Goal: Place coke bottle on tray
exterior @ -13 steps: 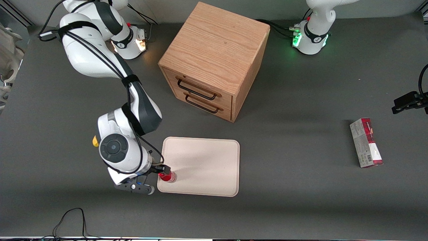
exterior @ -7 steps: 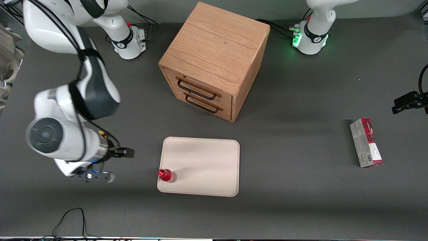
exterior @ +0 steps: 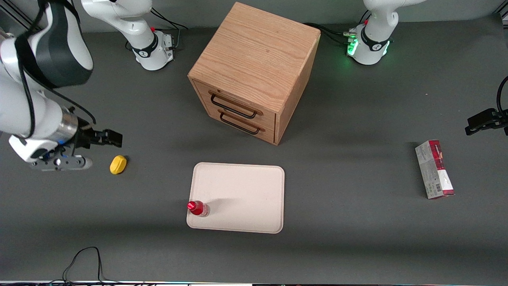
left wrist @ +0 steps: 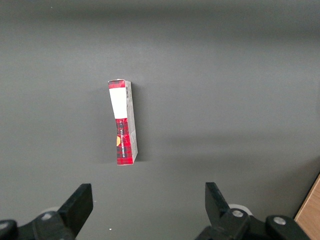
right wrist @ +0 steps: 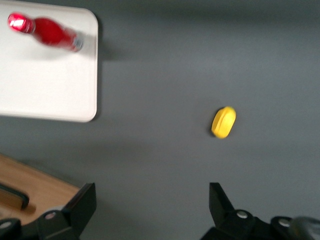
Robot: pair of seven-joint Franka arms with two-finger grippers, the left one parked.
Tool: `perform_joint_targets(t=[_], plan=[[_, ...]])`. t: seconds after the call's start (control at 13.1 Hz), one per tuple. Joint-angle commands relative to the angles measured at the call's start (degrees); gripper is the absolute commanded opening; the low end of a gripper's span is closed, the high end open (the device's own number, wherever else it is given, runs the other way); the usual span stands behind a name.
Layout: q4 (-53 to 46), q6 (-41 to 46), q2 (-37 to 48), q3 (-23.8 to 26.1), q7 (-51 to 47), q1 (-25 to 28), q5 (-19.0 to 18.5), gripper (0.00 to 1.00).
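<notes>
The coke bottle (exterior: 197, 208) (right wrist: 46, 31) stands upright on the cream tray (exterior: 242, 196) (right wrist: 45, 85), in the tray's corner nearest the front camera and toward the working arm's end. My gripper (exterior: 113, 137) (right wrist: 152, 200) hangs high above the table toward the working arm's end, well away from the tray. It is open, with nothing between its fingers (right wrist: 82, 202).
A yellow lump (exterior: 118, 164) (right wrist: 223, 122) lies on the table just below my gripper. A wooden two-drawer cabinet (exterior: 254, 71) stands farther from the camera than the tray. A red-and-grey carton (exterior: 433, 169) (left wrist: 123, 122) lies toward the parked arm's end.
My gripper has let go of the bottle, leaving it on the tray, and has risen and swung away toward the working arm's end. The yellow lump is now uncovered.
</notes>
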State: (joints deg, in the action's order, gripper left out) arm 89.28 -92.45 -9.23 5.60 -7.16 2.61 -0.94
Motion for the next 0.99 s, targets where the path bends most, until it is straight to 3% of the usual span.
perform_joint_targets(t=[0.0, 0.23, 0.91], plan=[[10.1, -2.47, 10.17, -4.71, 5.66, 0.29, 4.45, 1.0], [11.79, -1.68, 12.66, -6.83, 8.83, 0.29, 4.54, 1.0], [9.52, -1.42, 10.91, -6.92, 8.31, 0.12, 4.63, 1.0]])
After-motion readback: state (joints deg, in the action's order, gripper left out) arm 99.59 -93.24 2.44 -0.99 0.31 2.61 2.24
